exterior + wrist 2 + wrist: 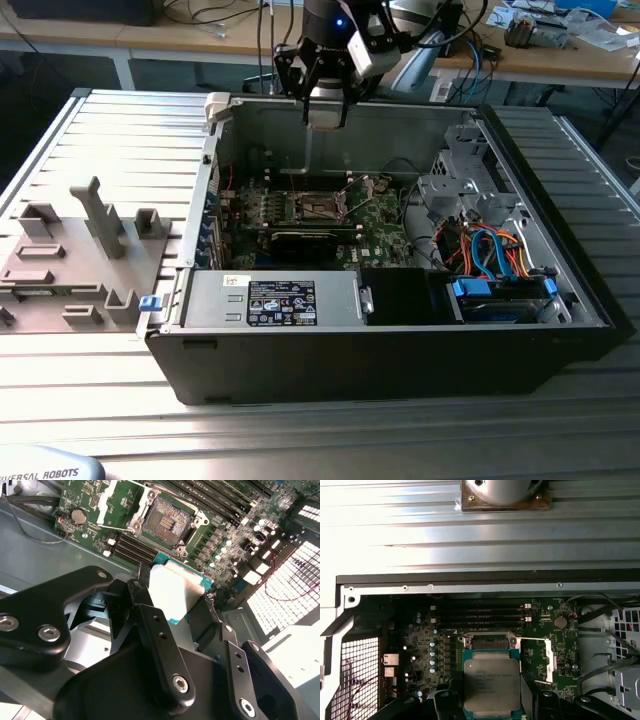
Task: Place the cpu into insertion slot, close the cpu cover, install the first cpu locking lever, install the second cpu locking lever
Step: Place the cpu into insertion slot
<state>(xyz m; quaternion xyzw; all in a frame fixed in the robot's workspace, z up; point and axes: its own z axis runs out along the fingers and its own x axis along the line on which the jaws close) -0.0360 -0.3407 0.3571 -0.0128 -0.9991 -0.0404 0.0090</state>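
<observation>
In both wrist views my gripper (175, 607) is shut on the cpu (491, 682), a flat square chip with a silvery top and a green edge (182, 592). The black fingers (152, 625) press on two opposite sides of it. In the exterior view the gripper (325, 112) hangs above the rear wall of the open computer case, well above the board. The insertion slot (167, 517) lies open on the green board with its dark contact field bare. The cpu cover (107, 502) is folded back beside it. Thin wire levers (115, 526) stand loose by the slot.
A bank of black memory slots (305, 240) lies just in front of the slot (315, 207). Long memory slots (480, 615) run beside it. A drive cage with blue and orange cables (490, 250) fills the exterior view's right of the case. A grey fixture plate (80, 250) sits outside on the exterior view's left.
</observation>
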